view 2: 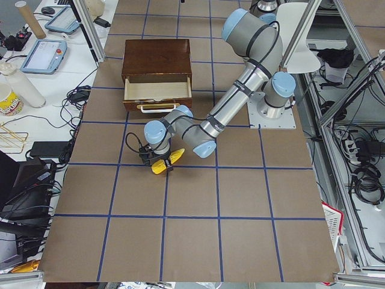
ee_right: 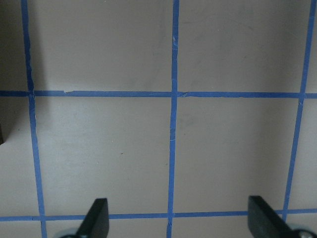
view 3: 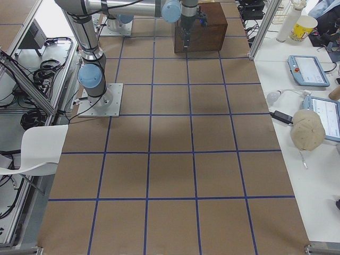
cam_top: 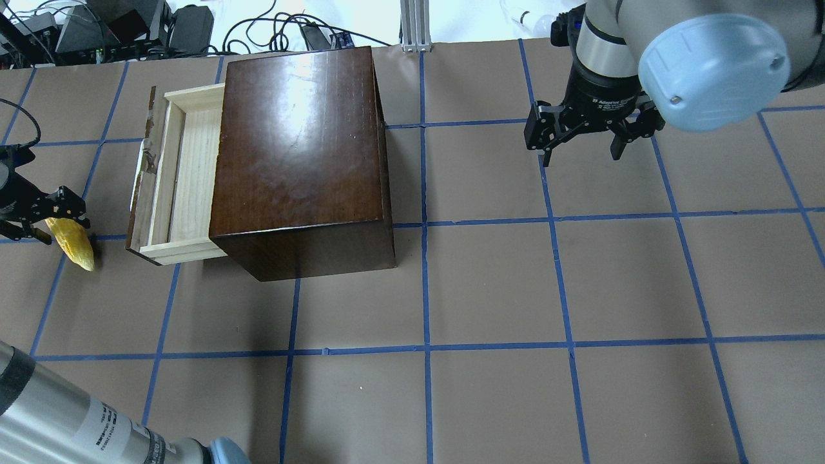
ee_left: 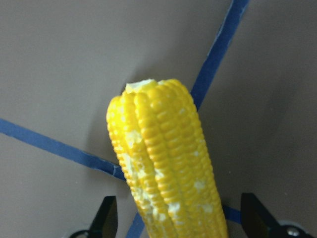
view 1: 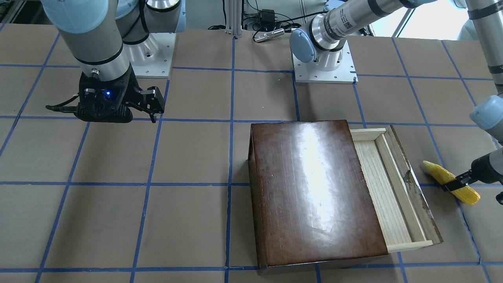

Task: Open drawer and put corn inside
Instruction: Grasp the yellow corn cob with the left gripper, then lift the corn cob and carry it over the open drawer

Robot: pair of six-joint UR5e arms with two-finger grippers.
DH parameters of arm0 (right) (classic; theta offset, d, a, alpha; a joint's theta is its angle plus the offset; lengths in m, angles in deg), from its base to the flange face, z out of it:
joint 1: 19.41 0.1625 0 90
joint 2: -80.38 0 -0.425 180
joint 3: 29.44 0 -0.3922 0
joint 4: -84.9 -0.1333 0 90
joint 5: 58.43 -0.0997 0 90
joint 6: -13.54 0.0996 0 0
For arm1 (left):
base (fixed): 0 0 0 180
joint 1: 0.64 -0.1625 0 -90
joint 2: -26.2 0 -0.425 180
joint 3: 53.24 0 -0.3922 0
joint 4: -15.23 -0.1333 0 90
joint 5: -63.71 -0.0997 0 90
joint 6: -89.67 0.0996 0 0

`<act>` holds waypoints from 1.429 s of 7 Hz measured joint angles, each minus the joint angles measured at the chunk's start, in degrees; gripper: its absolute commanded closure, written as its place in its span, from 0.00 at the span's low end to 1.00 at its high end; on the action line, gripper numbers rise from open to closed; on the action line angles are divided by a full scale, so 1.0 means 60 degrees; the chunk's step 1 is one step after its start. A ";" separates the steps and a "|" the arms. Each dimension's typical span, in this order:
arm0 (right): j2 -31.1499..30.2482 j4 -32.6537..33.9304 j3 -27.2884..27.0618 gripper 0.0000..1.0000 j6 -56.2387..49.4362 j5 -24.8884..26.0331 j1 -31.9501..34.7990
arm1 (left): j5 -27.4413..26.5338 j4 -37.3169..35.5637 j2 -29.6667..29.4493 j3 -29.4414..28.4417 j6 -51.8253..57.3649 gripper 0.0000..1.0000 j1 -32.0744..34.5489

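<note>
The drawer (cam_top: 187, 174) is pulled out of the glossy dark-brown box (cam_top: 296, 142). Its pale-wood tray (view 1: 383, 184) shows nothing inside, and its white handle (view 2: 157, 108) faces the table's left end. The yellow corn (view 1: 469, 194) lies on the table just beyond the drawer front. It also shows in the overhead view (cam_top: 76, 248) and the left wrist view (ee_left: 163, 163). My left gripper (cam_top: 55, 222) is open and straddles the corn, with a gap beside each fingertip (ee_left: 106, 218). My right gripper (cam_top: 580, 154) is open and empty above the table, far from the box.
The table is brown paper with a grid of blue tape lines (cam_top: 422, 225). The arm bases (view 1: 324, 67) stand on white plates at the robot's side. Cables and equipment (cam_top: 129, 29) lie beyond the far edge behind the box.
</note>
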 measured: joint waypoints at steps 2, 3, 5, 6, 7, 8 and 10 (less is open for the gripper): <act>0.0004 0.0006 0.0000 0.00 0.0000 0.0002 0.0000 | 0.0021 -0.0068 -0.0001 -0.0109 0.0091 1.00 0.0009; 0.0004 0.0006 0.0000 0.00 0.0000 -0.0001 0.0000 | 0.0045 -0.0048 0.0075 -0.0196 0.0136 1.00 0.0022; 0.0005 0.0011 0.0000 0.00 0.0000 -0.0012 0.0000 | 0.0083 0.0624 0.0377 -0.0791 0.0454 1.00 0.0139; 0.0002 0.0004 0.0000 0.00 0.0000 -0.0012 0.0000 | 0.0152 0.1442 0.0636 -0.1252 0.0581 1.00 0.0239; -0.0001 0.0004 0.0000 0.00 0.0000 -0.0013 0.0000 | 0.0256 0.2332 0.0910 -0.1748 0.0685 1.00 0.0434; -0.0002 0.0010 0.0000 0.00 0.0000 -0.0010 0.0000 | 0.0310 0.3180 0.1149 -0.2262 0.0725 1.00 0.0717; -0.0003 0.0005 0.0000 0.00 0.0001 0.0000 0.0000 | 0.0342 0.4316 0.1662 -0.2951 0.0748 1.00 0.1186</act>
